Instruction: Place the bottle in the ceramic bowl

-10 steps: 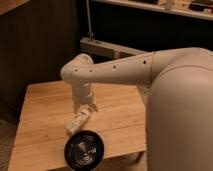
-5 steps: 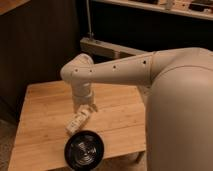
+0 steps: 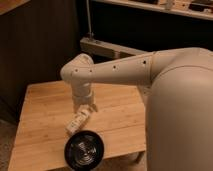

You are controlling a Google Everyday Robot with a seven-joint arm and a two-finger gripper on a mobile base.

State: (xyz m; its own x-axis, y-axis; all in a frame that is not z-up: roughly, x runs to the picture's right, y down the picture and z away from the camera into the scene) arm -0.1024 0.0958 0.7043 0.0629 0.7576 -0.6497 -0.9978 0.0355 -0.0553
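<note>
A Google Everyday Robot reaches its pale arm (image 3: 120, 72) down over a bamboo-topped counter (image 3: 45, 110), its hand (image 3: 85, 108) pointing downward above the middle of the surface, as it works to place a small bottle in a ceramic bowl. The cream-coloured plastic bottle (image 3: 77, 121) sits tilted on a diagonal directly beneath the hand, its upper end below the tip of the hand and its lower end angled down toward the counter's near edge. Whether the hand is clenched on the bottle or open above it cannot be told from this view, nor whether the bottle is lifted clear of the wood or lying on it. The glossy black ceramic bowl (image 3: 95, 150), with bright concentric rings inside, waits empty at the near edge of the counter, just beside the bottle's lower end. By the look of it, the job is still at an early stage: the hand is down by the bottle, but the carry across to the bowl and the release into it both remain to be done. Set against the frames from a second and half a second earlier, nothing appears to differ: arm, hand, bottle and bowl occupy the same positions, suggesting a pause.
</note>
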